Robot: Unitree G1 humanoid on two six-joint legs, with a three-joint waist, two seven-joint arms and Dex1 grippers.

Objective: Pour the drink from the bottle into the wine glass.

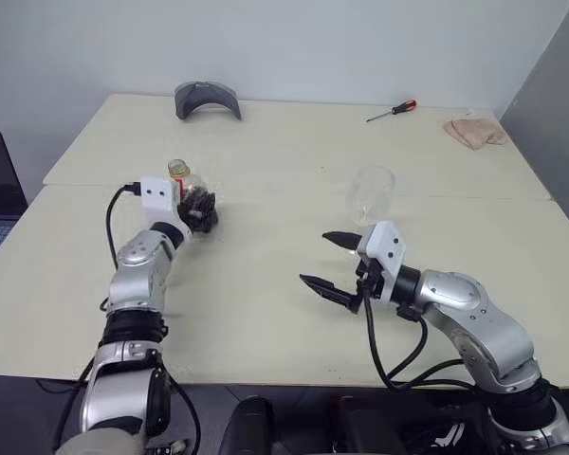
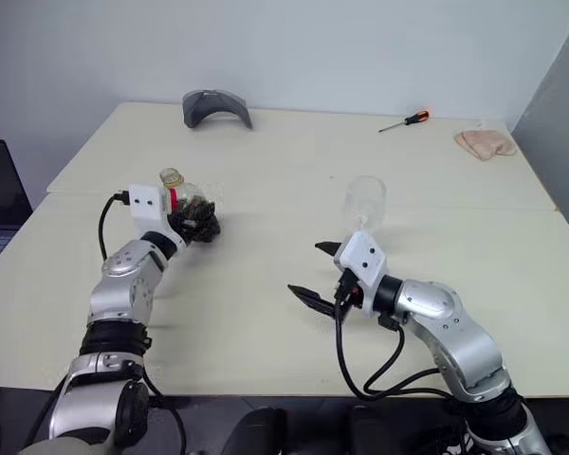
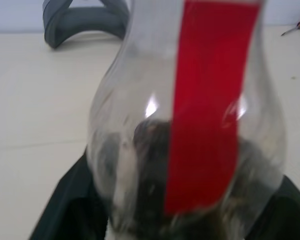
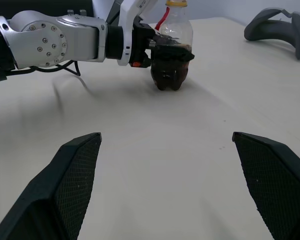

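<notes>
The pale desk (image 1: 266, 284) carries everything, with a seam running across it from side to side; on its far edge, left of centre, lies a grey curved headset-like object (image 1: 207, 99); at the far right corner lies a crumpled pinkish cloth (image 1: 474, 132), and just left of it a screwdriver (image 1: 392, 111) with a red handle; the right gripper (image 1: 334, 262) hovers over the near middle of the desk, pointing toward the left, its two black fingers spread wide with nothing between them; the left gripper (image 1: 199, 209) reaches out over the left half of the desk, its fingers set on either side of the lower body of the bottle (image 2: 185, 207), though whether they press on it I cannot tell; the bottle stands upright on the desk, squat and clear, with a red strip running down its side and a yellow ring around its open neck; the drink (image 4: 168, 70), dark brown, fills only its lower part; the wine glass (image 1: 370, 194) stands upright right of centre, just beyond the right gripper and well apart from the bottle, its bowl showing no liquid.
</notes>
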